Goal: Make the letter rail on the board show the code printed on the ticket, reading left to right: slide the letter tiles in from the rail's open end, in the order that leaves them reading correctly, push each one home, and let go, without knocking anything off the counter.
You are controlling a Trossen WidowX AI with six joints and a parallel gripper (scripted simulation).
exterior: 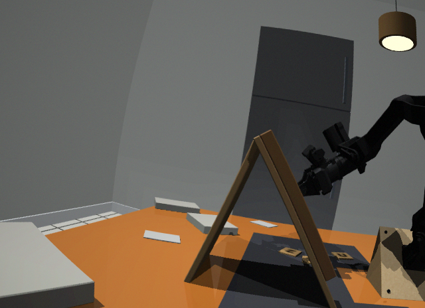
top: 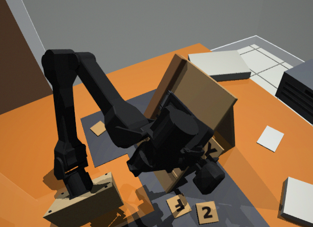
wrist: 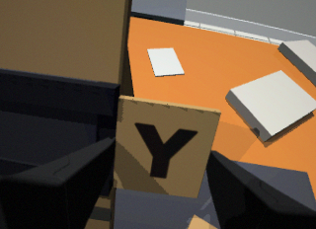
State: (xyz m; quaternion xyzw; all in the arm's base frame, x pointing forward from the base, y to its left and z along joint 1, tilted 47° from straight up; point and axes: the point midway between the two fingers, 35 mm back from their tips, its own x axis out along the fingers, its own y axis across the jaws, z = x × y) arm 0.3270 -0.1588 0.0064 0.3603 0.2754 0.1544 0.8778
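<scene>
My gripper (wrist: 162,150) (exterior: 301,189) is shut on the Y tile (wrist: 165,150) (top: 214,149), whose letter stands upright in the wrist view. The tile's left edge is at the right edge of the leaning wooden board (wrist: 59,32) (top: 207,93) (exterior: 291,195), beside the end of the dark rail (wrist: 49,135). Whether it is inside the channel I cannot tell. The arm hides most of the rail in the top view. An F tile (top: 178,205) and a 2 tile (top: 207,212) (exterior: 290,251) lie on the mat. No ticket code is readable.
A tile (top: 98,128) with no visible letter lies on the dark mat (top: 88,144). A white card (top: 270,138) (wrist: 165,62) and white slabs (top: 219,62) (top: 299,201) (wrist: 272,103) lie on the orange counter.
</scene>
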